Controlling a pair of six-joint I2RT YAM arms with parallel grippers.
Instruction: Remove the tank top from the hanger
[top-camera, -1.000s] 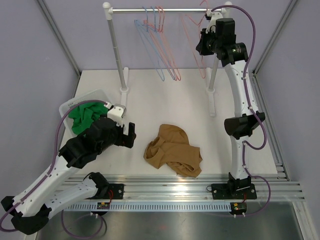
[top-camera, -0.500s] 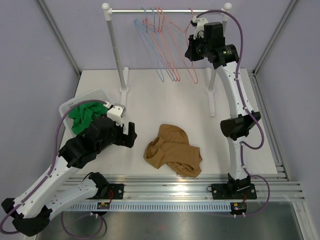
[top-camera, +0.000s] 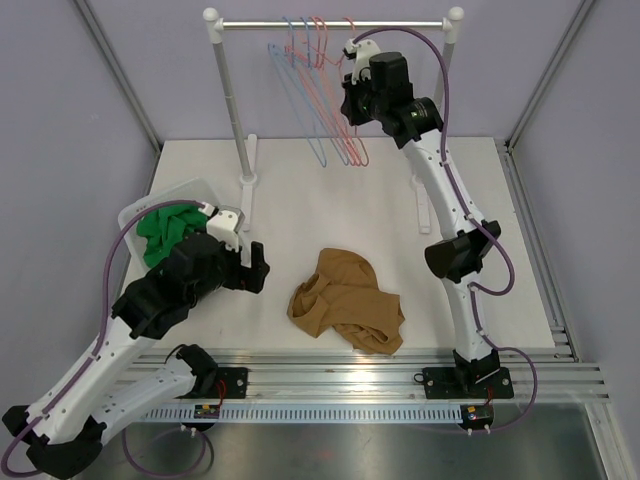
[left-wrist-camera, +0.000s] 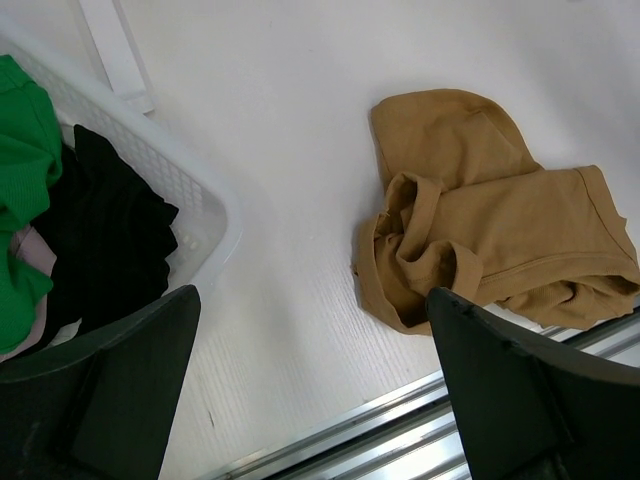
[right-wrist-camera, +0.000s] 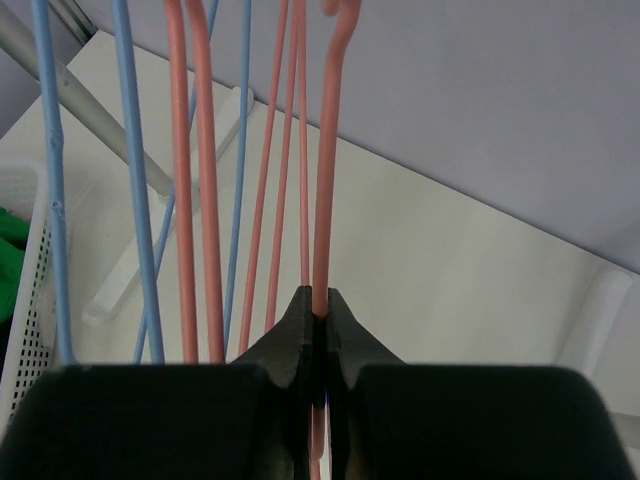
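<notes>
The right gripper (right-wrist-camera: 322, 322) is pinched shut on the bare pink hanger (right-wrist-camera: 324, 150). Over the last second it has carried the hanger leftward under the rail (top-camera: 330, 22), in beside the other hangers (right-wrist-camera: 52, 150). With that hanger empty, the removal looks done and this reads as tidying away. The left gripper (left-wrist-camera: 310, 385) is spread wide and holds nothing. The tank top (top-camera: 345, 300) lies crumpled on the table (top-camera: 300, 190), well in front of the rail and unmoved. Its long axis runs roughly parallel to the rail, and the strap loops seem to point toward the left arm's side.
</notes>
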